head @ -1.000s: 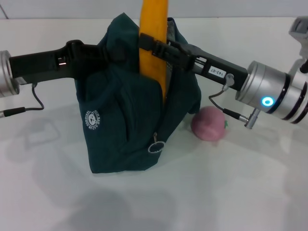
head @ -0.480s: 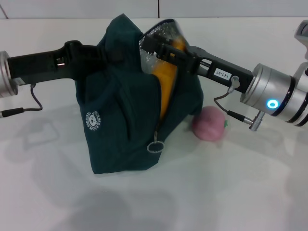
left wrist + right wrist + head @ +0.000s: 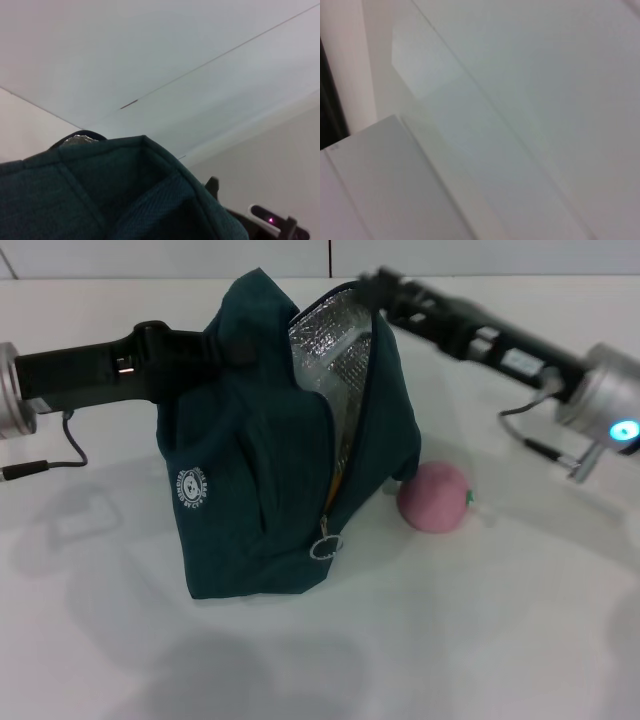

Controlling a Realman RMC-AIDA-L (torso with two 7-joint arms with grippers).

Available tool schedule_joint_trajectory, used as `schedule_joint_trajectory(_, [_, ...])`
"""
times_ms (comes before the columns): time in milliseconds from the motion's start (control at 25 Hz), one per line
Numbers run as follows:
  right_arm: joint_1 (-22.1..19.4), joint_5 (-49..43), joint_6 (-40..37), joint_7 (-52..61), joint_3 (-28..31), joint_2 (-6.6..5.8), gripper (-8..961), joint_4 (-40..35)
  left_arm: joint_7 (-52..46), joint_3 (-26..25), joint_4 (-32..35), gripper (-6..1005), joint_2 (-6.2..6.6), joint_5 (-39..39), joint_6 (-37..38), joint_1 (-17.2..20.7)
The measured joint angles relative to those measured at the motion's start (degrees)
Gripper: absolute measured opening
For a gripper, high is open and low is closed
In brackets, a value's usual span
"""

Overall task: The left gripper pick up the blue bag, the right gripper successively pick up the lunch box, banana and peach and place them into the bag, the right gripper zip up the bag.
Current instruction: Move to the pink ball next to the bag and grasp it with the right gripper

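The blue bag stands upright on the white table, its top open and its silver foil lining showing. My left gripper holds the bag's upper left edge, with its fingertips buried in the fabric. The bag's fabric also fills the lower part of the left wrist view. Only a thin yellow sliver of the banana shows through the zip opening. My right gripper is above the bag's right rim, outside it and blurred. The pink peach lies on the table to the right of the bag. The lunch box is out of view.
The ring zip pull hangs low on the bag's front, and the round white logo is on its left side. A cable hangs from the left arm. The right wrist view shows only pale surfaces.
The banana, held upright above the bag a second ago, has gone down inside it. My right gripper has let it go and moved up and to the right, out of the opening.
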Motion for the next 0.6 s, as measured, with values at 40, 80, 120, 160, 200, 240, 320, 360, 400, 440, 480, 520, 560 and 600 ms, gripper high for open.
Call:
schedule_joint_trajectory(40, [-1.2, 0.0, -0.9, 1.4, 0.0, -0.12, 858, -3.3, 0.0, 0.0, 0.0, 33, 0.07, -0.1, 0.0, 0.1])
schedule_joint_trajectory(80, [-2.1, -0.1, -1.2, 2.4, -0.1, -0.16, 865, -5.5, 0.0, 0.0, 0.0, 33, 0.16, -0.3, 0.0, 0.2])
schedule_joint_trajectory(120, [-3.6, -0.4, -1.3, 3.8, -0.6, -0.26, 873, -8.9, 0.0, 0.0, 0.0, 33, 0.30, -0.4, 0.0, 0.3])
schedule_joint_trajectory(160, [-5.0, -0.8, -1.2, 4.8, -1.3, -0.29, 873, -11.3, -0.1, 0.0, -0.1, 33, 0.40, -0.4, 0.0, 0.3])
schedule_joint_trajectory(200, [-6.4, -1.0, -1.0, 5.5, -2.4, -0.34, 872, -14.0, -0.1, 0.0, -0.2, 33, 0.46, -0.5, 0.0, 0.3])
schedule_joint_trajectory(240, [-8.4, -1.2, -0.4, 6.1, -4.2, -0.37, 872, -16.9, 0.0, 0.0, -0.2, 33, 0.49, -0.5, 0.0, 0.4])
schedule_joint_trajectory(320, [-11.3, -1.3, 0.9, 7.0, -8.5, -0.44, 871, -21.4, 0.0, 0.0, -0.2, 33, 0.49, -0.5, 0.0, 0.4])
schedule_joint_trajectory(360, [-12.7, -1.3, 1.6, 7.3, -11.3, -0.43, 871, -23.5, 0.1, 0.0, -0.2, 33, 0.48, -0.5, 0.0, 0.4])
schedule_joint_trajectory(400, [-13.6, -1.3, 2.6, 7.7, -14.1, -0.43, 870, -25.0, 0.1, 0.0, -0.2, 33, 0.46, -0.5, 0.0, 0.4])
schedule_joint_trajectory(440, [-14.4, -1.3, 3.7, 8.0, -17.0, -0.43, 870, -26.4, 0.1, 0.0, -0.2, 33, 0.44, -0.5, 0.1, 0.4])
schedule_joint_trajectory(480, [-14.8, -1.3, 5.0, 8.1, -19.3, -0.34, 870, -27.2, 0.2, 0.0, -0.2, 33, 0.41, -0.5, 0.1, 0.4])
schedule_joint_trajectory(520, [-15.2, -1.3, 6.9, 8.1, -22.0, -0.28, 869, -27.7, 0.4, 0.1, -0.2, 33, 0.36, -0.5, 0.1, 0.4])
schedule_joint_trajectory(560, [-15.3, -1.3, 8.4, 8.1, -24.0, -0.17, 869, -27.8, 0.6, 0.2, -0.2, 33, 0.28, -0.5, 0.1, 0.4])
schedule_joint_trajectory(600, [-15.2, -1.2, 10.1, 8.0, -26.0, -0.06, 868, -27.8, 0.7, 0.2, -0.2, 33, 0.23, -0.5, 0.1, 0.5])
